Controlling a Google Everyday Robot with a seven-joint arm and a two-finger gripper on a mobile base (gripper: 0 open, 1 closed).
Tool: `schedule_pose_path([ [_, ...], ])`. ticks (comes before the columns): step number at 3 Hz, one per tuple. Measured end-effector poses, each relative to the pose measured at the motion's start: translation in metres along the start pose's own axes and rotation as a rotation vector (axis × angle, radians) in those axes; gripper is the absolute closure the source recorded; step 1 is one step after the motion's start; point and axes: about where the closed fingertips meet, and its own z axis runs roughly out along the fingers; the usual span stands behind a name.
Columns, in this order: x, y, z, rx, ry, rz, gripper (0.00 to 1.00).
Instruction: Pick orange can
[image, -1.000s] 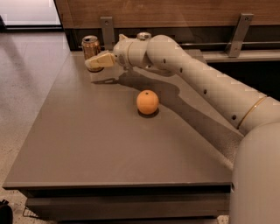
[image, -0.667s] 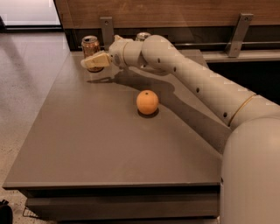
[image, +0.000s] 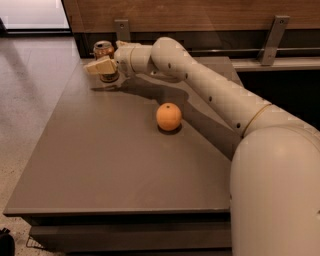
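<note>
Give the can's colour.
Can: copper-orange, silvery top; camera view. Tool at it, table's far corner.

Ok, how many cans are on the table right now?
1: the orange can at the table's far left corner, partly behind the gripper. Another could hide behind the arm.

A round orange fruit on a brown-grey bench

It rests near the middle, well apart from the claw at the far left corner; a wooden wall with two metal brackets runs behind, speckled floor alongside.
</note>
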Motion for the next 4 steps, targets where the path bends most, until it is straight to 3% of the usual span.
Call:
schedule_pose_path([
  [3, -0.0002, 0.0067, 0.0072, -0.013, -0.001, 0.001, 0.83],
  [4, 0.0, 0.0089, 0.0094, -0.017, -0.001, 0.001, 1.0],
])
